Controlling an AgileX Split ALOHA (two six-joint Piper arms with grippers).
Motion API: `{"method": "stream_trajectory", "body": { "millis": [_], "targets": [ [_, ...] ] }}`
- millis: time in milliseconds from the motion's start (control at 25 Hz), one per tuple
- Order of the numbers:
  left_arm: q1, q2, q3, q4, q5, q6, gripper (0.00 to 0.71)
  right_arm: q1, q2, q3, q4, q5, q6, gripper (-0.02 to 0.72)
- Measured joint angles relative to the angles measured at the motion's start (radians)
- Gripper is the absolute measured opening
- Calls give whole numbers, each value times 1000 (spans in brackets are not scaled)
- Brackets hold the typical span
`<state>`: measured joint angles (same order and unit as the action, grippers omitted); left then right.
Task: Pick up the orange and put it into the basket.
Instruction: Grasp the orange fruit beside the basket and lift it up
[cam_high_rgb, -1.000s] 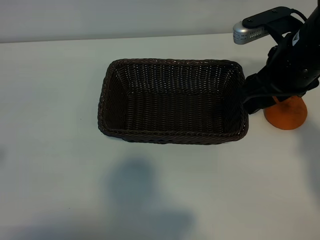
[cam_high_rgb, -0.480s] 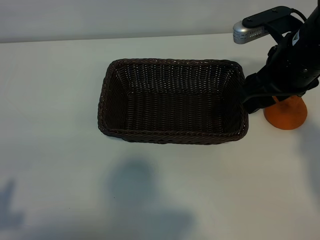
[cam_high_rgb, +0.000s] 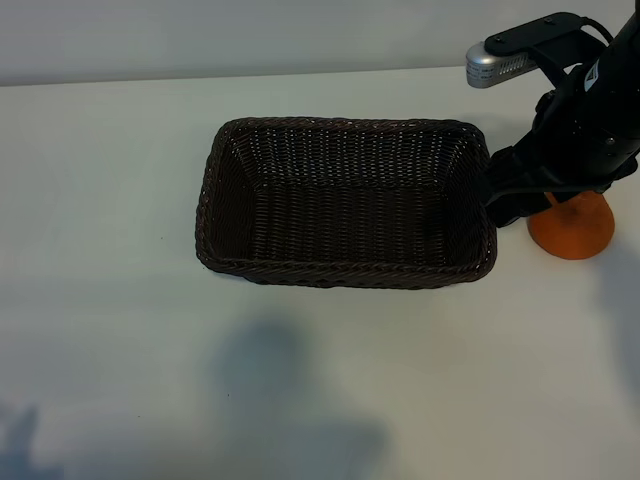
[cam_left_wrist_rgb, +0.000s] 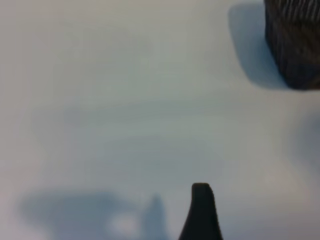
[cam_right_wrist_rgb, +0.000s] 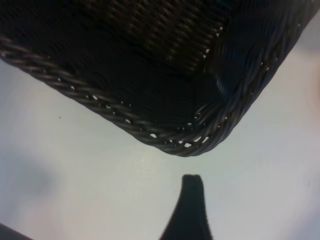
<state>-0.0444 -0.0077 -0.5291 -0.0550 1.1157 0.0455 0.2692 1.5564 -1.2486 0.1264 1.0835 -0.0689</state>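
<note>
Right gripper (cam_high_rgb: 520, 205) raised between basket (cam_high_rgb: 345, 200) and orange (cam_high_rgb: 572, 228).

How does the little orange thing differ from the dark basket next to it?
The orange is small, smooth and bright, with a roundish body; the basket is several times wider, rectangular, dark brown and woven. The basket lies fully in view and holds nothing; the orange is partly hidden behind the right arm. Both rest on the white table, the orange just off the basket's right end.
</note>
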Motion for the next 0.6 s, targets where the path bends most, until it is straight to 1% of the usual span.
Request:
{"method": "stream_trajectory", "body": {
  "millis": [160,240,360,440,480,600],
  "targets": [
    [0,-1,29,8,-12,-3,570,0,0,0,-2,-2,1,595],
    [0,-1,29,21,-18,-15,567,0,0,0,-19,-13,15,595],
    [0,-1,29,27,-21,-22,565,0,0,0,-72,-54,69,595],
    [0,-1,29,27,-21,-24,565,-2,4,0,-115,-89,121,595],
    [0,-1,29,27,-21,-24,565,-9,6,0,-126,-101,143,595],
    [0,-1,29,28,-21,-25,565,-51,39,0,-173,-135,177,595]
  ]
}}
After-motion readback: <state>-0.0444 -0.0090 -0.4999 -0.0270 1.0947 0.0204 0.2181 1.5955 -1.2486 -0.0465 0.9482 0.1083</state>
